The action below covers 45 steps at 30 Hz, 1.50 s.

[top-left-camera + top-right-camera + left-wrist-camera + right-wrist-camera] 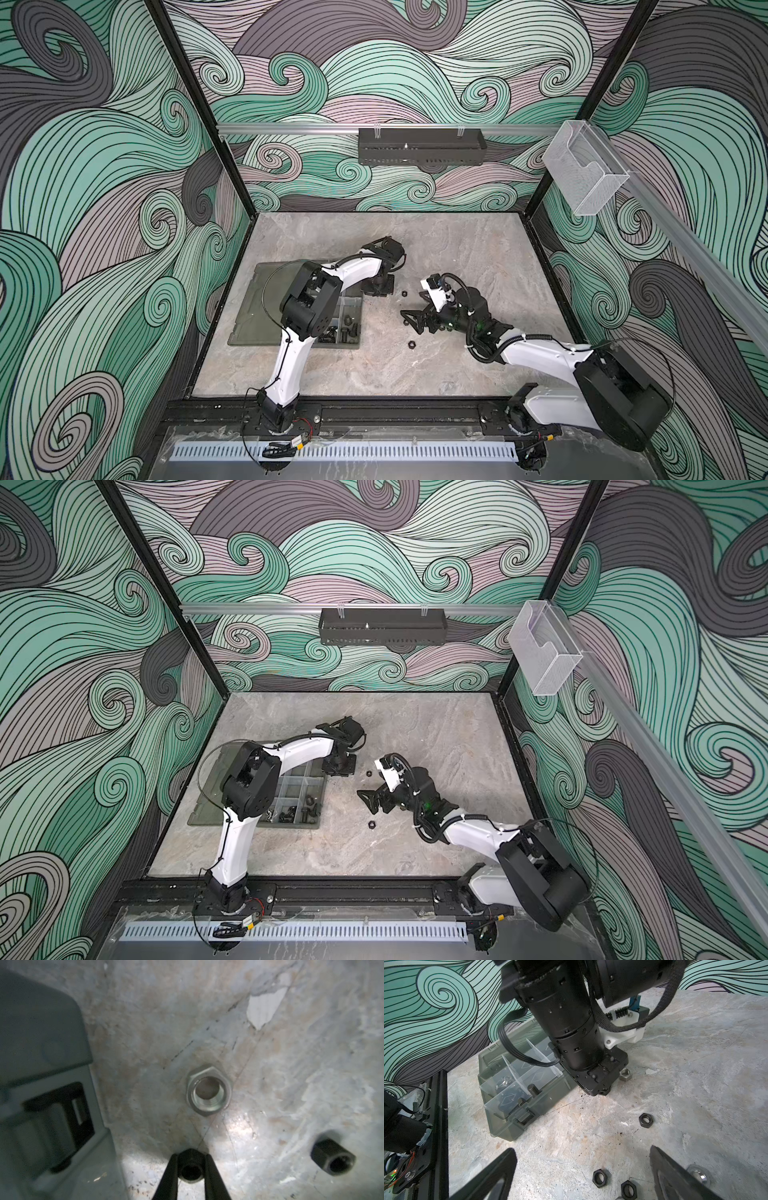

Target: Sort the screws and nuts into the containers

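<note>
1. Step in hand, in our judgement: a nut pick-up by the left arm. The left gripper (190, 1155) has its jaws pressed against both flanks of a black nut (190, 1171). The nut is near the middle of the surface (457, 249), just beside the organizer box (41, 1043).
2. A silver nut (208, 1091) and a second black nut (332, 1157) lie close by, untouched.
3. We judge the next move to be a straight lift, a carry over the box wall and a release into a nut compartment. The compartments (536, 1057) toward the near edge already hold screws (531, 1089). The hold looks shallow, so a slip is possible.
4. Left arm: elbow raised over the box, wrist pointing straight down.
5. Right gripper (582, 1149): jaws wide apart and empty, hovering low over loose nuts (601, 1178). The arm reaches in from the near right corner.
</note>
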Available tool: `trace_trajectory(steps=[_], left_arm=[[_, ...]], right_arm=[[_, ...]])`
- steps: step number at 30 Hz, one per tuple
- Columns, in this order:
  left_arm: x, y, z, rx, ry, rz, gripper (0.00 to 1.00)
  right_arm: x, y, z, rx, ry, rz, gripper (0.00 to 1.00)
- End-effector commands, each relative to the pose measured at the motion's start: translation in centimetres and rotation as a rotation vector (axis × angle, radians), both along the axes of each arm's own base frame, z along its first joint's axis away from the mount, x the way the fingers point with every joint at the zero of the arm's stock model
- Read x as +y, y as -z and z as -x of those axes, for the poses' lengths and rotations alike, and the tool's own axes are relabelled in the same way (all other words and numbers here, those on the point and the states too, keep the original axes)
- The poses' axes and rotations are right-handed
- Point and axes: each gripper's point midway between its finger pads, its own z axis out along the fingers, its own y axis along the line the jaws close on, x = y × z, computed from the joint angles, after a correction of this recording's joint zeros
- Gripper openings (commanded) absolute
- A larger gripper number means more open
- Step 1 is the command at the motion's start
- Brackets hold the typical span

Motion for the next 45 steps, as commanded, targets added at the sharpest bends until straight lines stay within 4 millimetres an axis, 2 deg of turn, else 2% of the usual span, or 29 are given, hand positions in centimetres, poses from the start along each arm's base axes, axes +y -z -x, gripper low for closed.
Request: trace_trajectory(steps=[1,11,17,23,32,36,39,45], left_arm=[[-0.3,-1.3,-0.4,-0.020,-0.001,0.040,0.17],[-0.5,-6.0,0.5,-0.094,0.038,0.108,0.17],[1.2,-8.1,2.0,-0.131,0.027,0.099,0.17],[4.3,-9.3,4.4,-0.144,0.000,0.050,0.17],[10.6,-9.4,8.2,-0.122,-0.089,-0.012,0.16],[13.2,-9.1,9.2,-0.102,-0.147,-0.029,0.16],[14.3,-8.7,9.3,-0.099,-0.172,-0.024,0.16],[15.1,-7.2,9.3,-0.071,-0.190,-0.027,0.16]], right_arm=[[0.2,-1.3,-0.1,-0.038,-0.019,-0.016,0.99],[0.6,-1.4,0.3,-0.037,-0.055,-0.017,0.99],[1.7,-1.5,1.0,-0.015,-0.126,-0.054,0.99],[2.2,-1.5,1.4,-0.010,-0.158,-0.059,0.99],[5.2,-2.1,5.0,-0.065,-0.340,-0.045,0.99],[5.8,-2.0,5.7,-0.070,-0.371,-0.039,0.99],[5.9,-1.8,5.6,-0.063,-0.372,-0.035,0.99],[5.6,-1.6,5.3,-0.071,-0.348,-0.019,0.99]])
